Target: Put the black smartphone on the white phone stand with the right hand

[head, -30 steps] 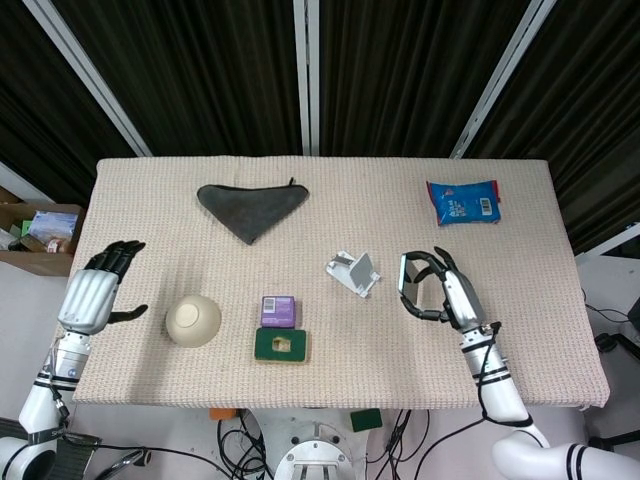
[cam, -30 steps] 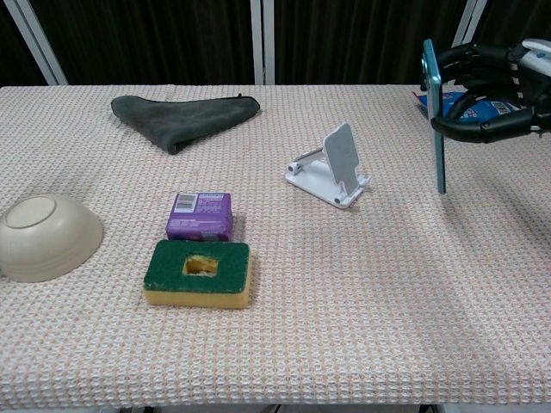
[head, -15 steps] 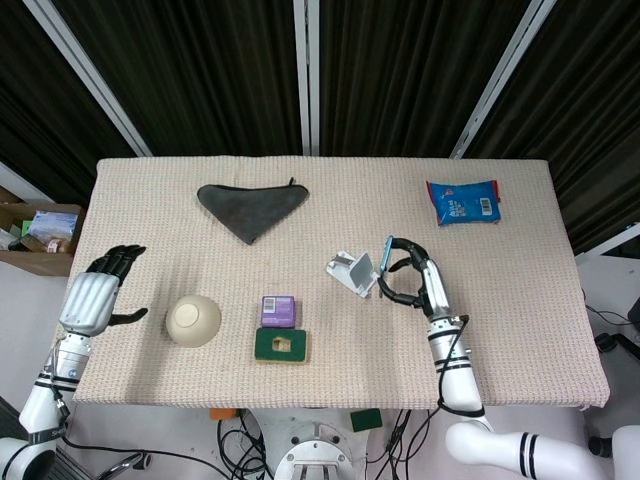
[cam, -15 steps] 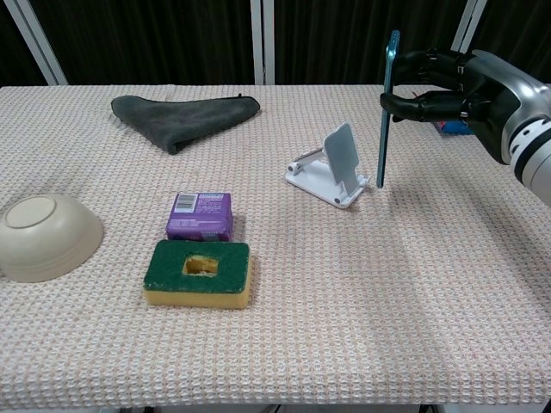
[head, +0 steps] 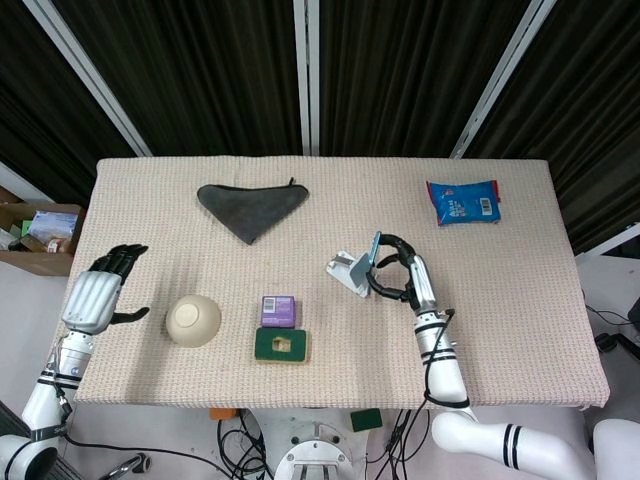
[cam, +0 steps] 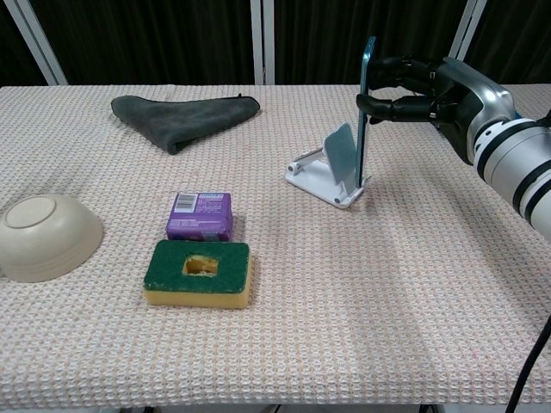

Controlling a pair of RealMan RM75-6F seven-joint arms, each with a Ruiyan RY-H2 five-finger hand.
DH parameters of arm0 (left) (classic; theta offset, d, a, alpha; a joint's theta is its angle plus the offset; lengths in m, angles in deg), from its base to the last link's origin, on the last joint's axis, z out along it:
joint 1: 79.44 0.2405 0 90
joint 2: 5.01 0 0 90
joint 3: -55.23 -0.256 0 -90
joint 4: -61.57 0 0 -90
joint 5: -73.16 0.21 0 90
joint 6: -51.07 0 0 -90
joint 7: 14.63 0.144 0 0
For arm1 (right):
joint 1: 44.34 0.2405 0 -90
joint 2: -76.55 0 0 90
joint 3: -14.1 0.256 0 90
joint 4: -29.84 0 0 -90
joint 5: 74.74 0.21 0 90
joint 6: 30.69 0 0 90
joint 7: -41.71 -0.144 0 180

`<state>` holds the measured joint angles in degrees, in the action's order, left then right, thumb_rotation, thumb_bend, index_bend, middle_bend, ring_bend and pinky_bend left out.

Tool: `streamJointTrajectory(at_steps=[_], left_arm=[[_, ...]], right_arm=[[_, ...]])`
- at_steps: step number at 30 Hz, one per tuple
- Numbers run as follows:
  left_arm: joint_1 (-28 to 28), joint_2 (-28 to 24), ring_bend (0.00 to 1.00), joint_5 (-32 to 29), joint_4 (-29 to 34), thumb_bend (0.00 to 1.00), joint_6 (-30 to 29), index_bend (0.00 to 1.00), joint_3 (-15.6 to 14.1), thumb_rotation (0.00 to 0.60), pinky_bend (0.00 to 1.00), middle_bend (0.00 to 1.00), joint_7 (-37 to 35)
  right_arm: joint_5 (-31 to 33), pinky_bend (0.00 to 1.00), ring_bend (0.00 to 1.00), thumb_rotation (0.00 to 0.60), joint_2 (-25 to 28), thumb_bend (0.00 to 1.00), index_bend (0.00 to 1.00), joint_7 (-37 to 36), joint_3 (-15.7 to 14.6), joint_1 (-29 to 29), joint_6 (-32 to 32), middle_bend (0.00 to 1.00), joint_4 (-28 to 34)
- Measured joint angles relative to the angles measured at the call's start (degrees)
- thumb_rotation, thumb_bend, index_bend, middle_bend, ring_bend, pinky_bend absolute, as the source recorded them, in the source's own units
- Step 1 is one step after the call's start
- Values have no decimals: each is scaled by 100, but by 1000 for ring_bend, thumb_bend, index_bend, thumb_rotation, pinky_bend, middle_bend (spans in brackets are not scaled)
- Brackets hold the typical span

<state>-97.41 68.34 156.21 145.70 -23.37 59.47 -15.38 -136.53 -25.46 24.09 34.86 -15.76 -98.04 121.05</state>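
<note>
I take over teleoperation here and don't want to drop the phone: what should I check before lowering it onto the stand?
1. Right hand grips the black smartphone near its top: ok.
2. Phone upright, edge toward the chest camera: ok.
3. Phone's lower end at the front lip of the white phone stand: ok.
4. Lower edge seated in the lip: cannot tell.
5. Phone leaning on the stand's backrest: not ok, it is upright.
6. Left hand far from the stand, holding nothing: ok.

Readable text: none | purple box (cam: 200, 216): you see print, too small to read | blue packet (head: 463, 201): you see markings, illegible
</note>
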Motion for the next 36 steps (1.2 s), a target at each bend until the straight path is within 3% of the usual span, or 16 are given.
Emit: streamJointTrajectory(at_steps=[24, 36], left_arm=[[48, -50, 103, -29, -73, 22, -1, 126, -25, 600, 254, 117, -87], [54, -59, 102, -25, -111, 21, 11, 126, -28, 600, 254, 117, -135]], right_arm=[[-201, 54, 418, 600, -490, 568, 606, -310, 86, 202, 310, 472, -1079], [-346, 54, 418, 600, -630, 567, 604, -480, 82, 160, 194, 472, -1006]])
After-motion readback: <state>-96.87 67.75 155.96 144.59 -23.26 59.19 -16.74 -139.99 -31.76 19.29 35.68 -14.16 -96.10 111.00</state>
